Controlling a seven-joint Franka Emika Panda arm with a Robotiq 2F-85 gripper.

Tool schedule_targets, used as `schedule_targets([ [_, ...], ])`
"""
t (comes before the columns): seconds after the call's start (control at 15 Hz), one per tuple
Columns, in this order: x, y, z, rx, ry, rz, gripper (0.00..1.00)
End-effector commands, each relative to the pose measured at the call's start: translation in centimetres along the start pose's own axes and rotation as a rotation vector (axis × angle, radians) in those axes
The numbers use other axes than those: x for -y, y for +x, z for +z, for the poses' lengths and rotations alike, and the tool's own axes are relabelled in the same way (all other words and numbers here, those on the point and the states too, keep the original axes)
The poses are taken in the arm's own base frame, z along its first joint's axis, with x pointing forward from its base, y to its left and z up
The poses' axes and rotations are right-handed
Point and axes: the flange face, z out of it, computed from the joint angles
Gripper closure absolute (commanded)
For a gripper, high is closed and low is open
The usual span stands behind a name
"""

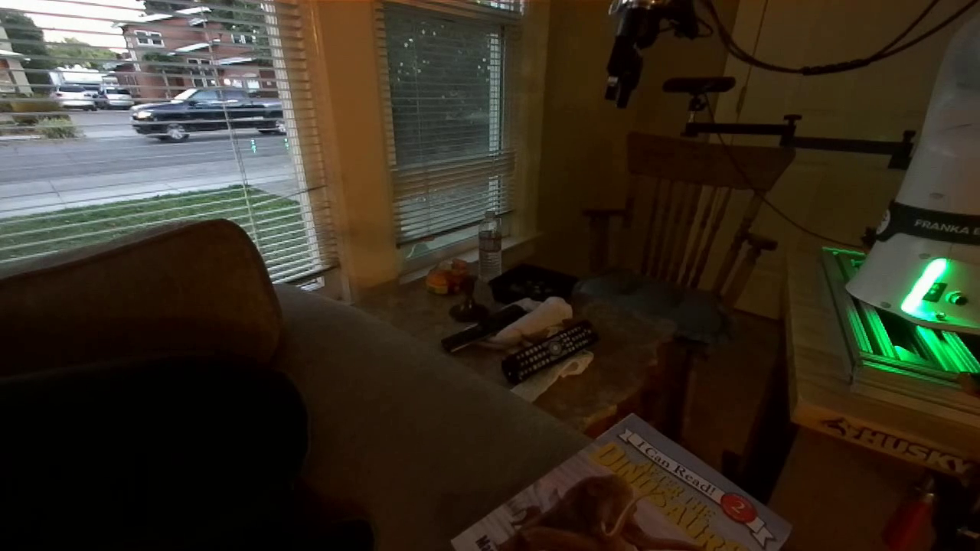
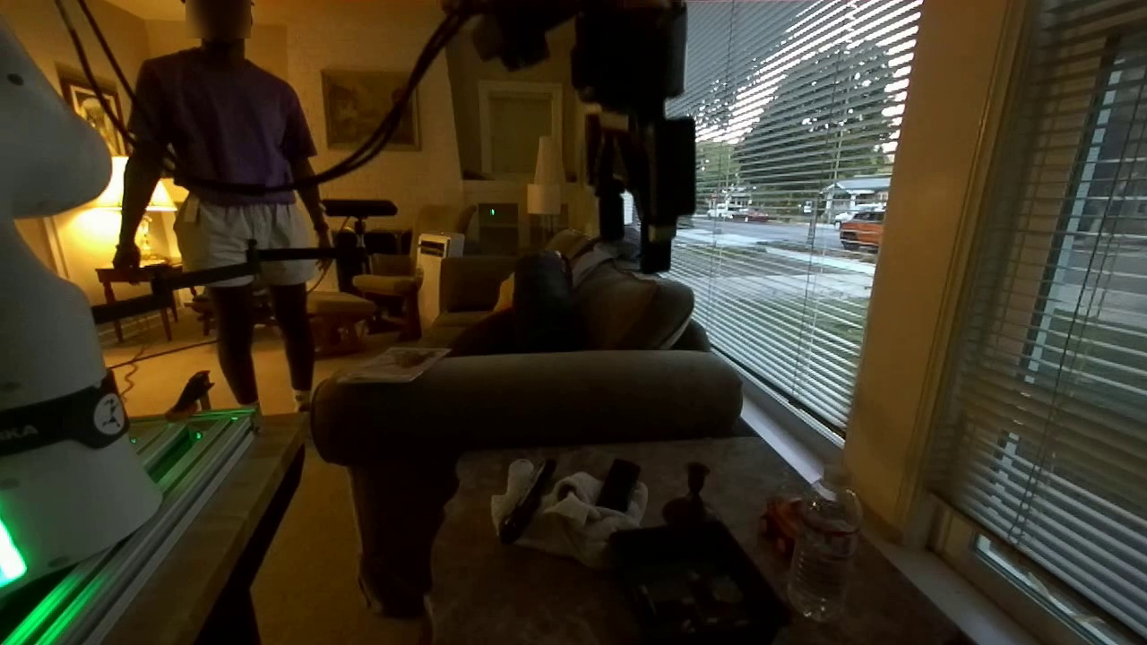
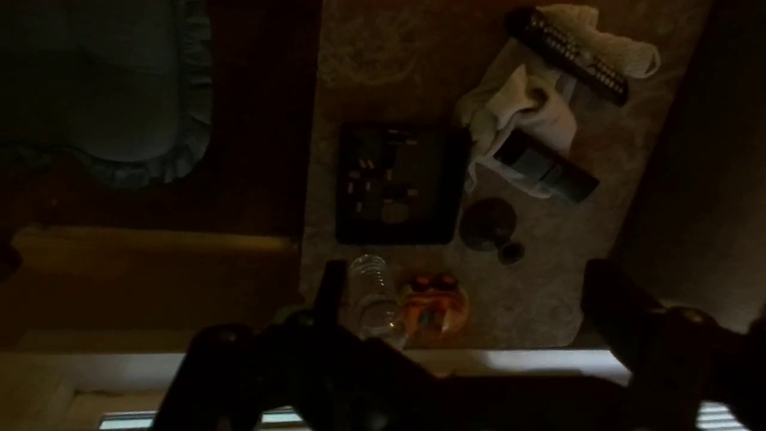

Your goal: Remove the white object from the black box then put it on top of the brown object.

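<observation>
The black box [image 3: 395,235] is a shallow tray on the small table; it shows in both exterior views too [image 1: 521,277] [image 2: 647,548]. Inside lie a dim pale round piece [image 3: 394,212] and several small light-tipped bits; it is too dark to tell which is the white object. A dark brown candlestick-like object [image 3: 488,224] stands beside the box, also in both exterior views [image 1: 468,309] [image 2: 686,509]. My gripper [image 3: 464,266] is open with nothing between its fingers. It hangs high above the table in both exterior views [image 1: 619,92] [image 2: 634,242].
A clear bottle [image 3: 376,299] and an orange toy [image 3: 435,305] stand near the window sill. A white cloth [image 3: 553,117] lies under a black case [image 3: 546,166] and near a remote [image 3: 565,55]. A sofa arm [image 2: 538,394] and a chair [image 1: 689,207] flank the table.
</observation>
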Motion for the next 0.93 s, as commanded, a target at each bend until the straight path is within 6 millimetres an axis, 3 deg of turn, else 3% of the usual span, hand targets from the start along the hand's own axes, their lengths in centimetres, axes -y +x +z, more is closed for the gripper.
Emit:
schedule_targets([
  [0.0, -0.1, 1.1, 6.0, 0.04, -0.06, 0.003, 0.0],
  [0.27, 0.5, 1.5, 12.3, 0.045, -0.063, -0.067, 0.0],
  [0.53, 1.6, 2.9, 17.3, 0.001, -0.108, -0.175, 0.0],
  [0.8, 3.0, 4.0, 20.8, -0.039, -0.108, -0.258, 0.0],
  [0.87, 3.0, 3.0, 19.6, -0.01, -0.11, -0.214, 0.0],
])
